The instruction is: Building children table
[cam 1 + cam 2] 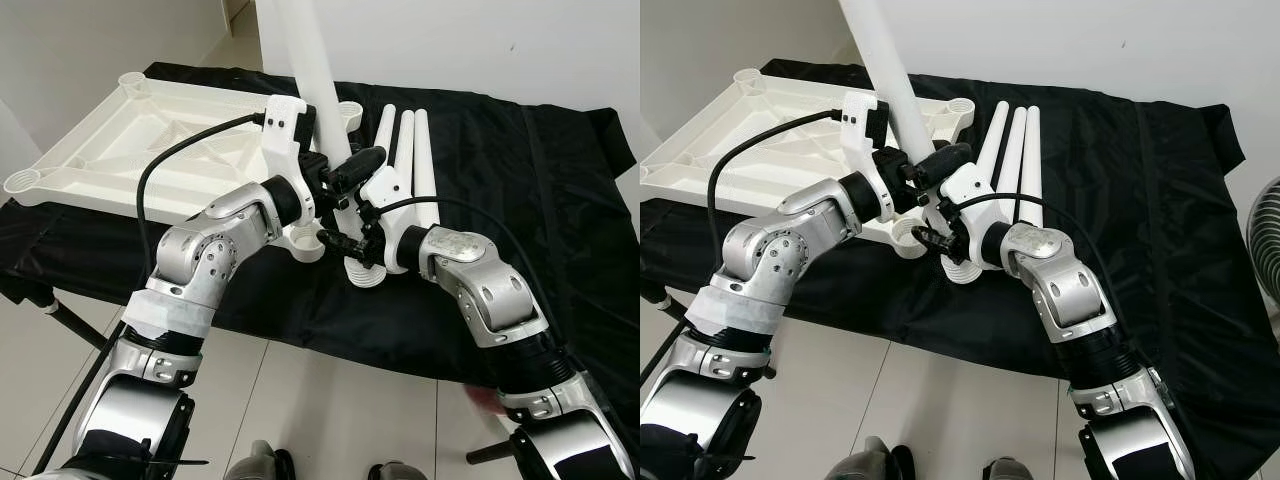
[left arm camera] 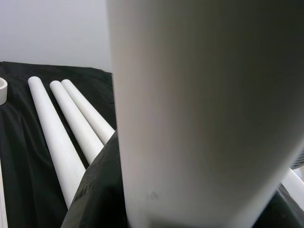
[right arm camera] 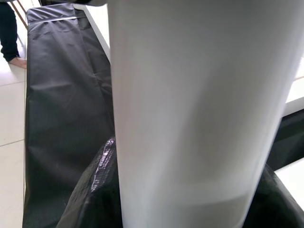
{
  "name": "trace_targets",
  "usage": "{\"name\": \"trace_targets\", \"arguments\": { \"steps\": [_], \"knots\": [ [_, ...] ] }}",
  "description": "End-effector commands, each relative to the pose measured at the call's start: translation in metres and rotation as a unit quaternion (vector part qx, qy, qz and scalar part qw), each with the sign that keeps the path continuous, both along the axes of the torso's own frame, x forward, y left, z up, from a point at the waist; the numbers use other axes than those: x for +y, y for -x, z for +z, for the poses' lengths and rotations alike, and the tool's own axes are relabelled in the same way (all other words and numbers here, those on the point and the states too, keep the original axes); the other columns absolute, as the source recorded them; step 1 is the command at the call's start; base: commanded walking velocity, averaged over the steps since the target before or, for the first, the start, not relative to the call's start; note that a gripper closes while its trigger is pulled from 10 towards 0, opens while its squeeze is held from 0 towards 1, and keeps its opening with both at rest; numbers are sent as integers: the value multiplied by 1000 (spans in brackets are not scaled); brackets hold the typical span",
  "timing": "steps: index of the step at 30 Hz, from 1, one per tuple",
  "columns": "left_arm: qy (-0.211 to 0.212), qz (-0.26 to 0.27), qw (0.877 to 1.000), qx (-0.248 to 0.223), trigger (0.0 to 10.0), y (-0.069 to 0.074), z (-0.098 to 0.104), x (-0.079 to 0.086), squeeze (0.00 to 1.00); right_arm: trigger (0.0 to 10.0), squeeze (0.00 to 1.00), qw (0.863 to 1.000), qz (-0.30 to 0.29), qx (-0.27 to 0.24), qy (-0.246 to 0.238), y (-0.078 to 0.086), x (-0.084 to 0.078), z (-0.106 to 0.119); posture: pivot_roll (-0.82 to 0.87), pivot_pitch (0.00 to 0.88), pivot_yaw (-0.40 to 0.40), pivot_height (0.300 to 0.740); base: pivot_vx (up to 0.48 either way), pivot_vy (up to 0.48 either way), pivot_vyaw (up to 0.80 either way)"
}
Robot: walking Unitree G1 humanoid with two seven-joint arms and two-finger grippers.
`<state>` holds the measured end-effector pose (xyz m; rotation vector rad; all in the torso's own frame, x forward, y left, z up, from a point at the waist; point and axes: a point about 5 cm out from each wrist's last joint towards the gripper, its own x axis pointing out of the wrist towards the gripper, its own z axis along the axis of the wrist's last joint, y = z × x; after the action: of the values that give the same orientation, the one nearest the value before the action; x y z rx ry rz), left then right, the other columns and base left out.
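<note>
1. The white table top (image 1: 120,140) is lying upside down on the black-draped surface (image 1: 520,200), just to the left of the fingers, its left corner socket (image 1: 25,182) overhanging the surface's edge.
2. The left gripper (image 1: 335,180) is reaching in from the left, its fingers (image 1: 360,162) clamping the upright white leg (image 1: 310,70) between them.
3. The upright white leg is rising past the frame's top, its foot hanging to the right of the near corner socket (image 1: 305,243), just below both grippers.
4. The right gripper (image 1: 345,240) is meeting the same leg lower down; I cannot tell whether its fingers are closing on it.
5. Three spare legs (image 1: 405,160) are lying side by side just beyond the right gripper, with open black cloth stretching rightward to the surface's far edge.
</note>
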<state>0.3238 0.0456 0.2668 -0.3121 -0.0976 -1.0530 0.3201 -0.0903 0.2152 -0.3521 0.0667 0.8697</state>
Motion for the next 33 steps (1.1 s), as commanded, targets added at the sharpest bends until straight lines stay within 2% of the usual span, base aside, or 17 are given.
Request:
{"name": "trace_targets", "arguments": {
  "steps": [1,7,8,9,21,31,32,33],
  "knots": [
    [-1,-63,998,-27,10000,8,5,-7,0,0,0,1000,-9,10,9,-2,-1,-4,-130,85,81,740,0,0,0],
    [-10,-60,998,-36,10000,6,5,-7,0,0,0,1000,-26,15,3,-3,-2,-5,-134,87,86,740,0,0,0],
    [-10,-62,997,-36,10000,7,5,-7,0,4627,0,999,-30,14,0,-4,-3,-5,-136,89,90,740,0,0,0],
    [-6,-64,997,-32,10000,7,4,-7,1000,10000,0,999,-35,12,-4,-4,-4,-4,-139,93,93,740,0,0,0],
    [-3,-74,997,-25,10000,9,2,-7,1000,10000,0,997,-65,4,-36,-6,-6,-2,-139,100,104,740,0,0,0],
    [-18,-63,998,-25,10000,9,-2,-2,1000,10000,0,994,-82,0,-72,-7,-4,1,-126,104,114,740,0,0,0],
    [-19,-60,998,-26,10000,9,-2,-2,541,10000,0,994,-83,-1,-73,-8,-4,1,-126,104,114,740,0,0,0],
    [-8,-62,998,-19,10000,9,0,0,0,10000,0,993,-88,-2,-75,-8,-4,2,-125,107,117,740,0,0,0]
  ]
}}
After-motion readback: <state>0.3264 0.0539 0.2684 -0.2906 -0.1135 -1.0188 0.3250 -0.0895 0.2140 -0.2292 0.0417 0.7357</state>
